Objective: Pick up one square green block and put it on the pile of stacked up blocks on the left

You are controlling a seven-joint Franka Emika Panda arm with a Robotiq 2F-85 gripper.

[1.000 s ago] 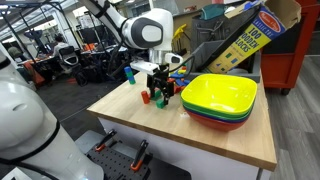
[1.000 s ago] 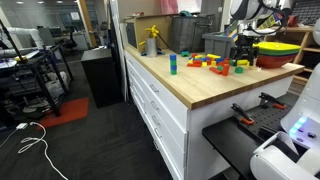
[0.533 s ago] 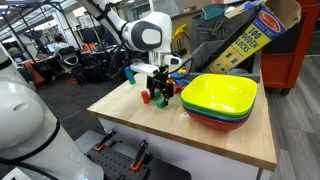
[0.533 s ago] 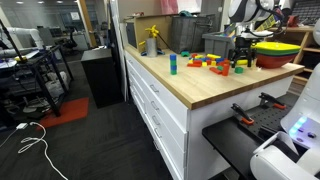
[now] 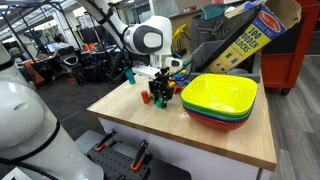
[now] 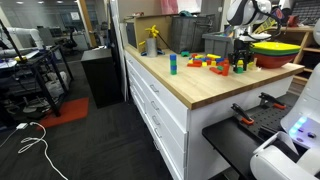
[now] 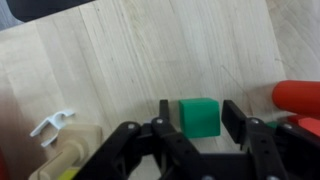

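A small green cube (image 7: 197, 117) stands on the wooden table, right between my gripper's (image 7: 199, 112) two black fingers. The jaws are still open and stand close on either side: a thin strip of wood shows on the left, and the right finger is almost touching. In both exterior views the gripper (image 5: 160, 93) (image 6: 243, 61) is down over the loose blocks beside the bowls. The slim teal-and-green pile of stacked blocks (image 5: 129, 73) (image 6: 172, 64) stands apart, near a table edge.
Stacked yellow, green and red bowls (image 5: 220, 98) (image 6: 275, 50) sit close beside the gripper. Loose coloured blocks (image 6: 210, 63) lie near it, with a red one (image 7: 298, 95) just to the right. A white clip (image 7: 50, 125) lies at the left. A yellow box (image 6: 152, 40) stands behind.
The jaws have drawn in from wide open to close around the green cube. The arm has barely moved.
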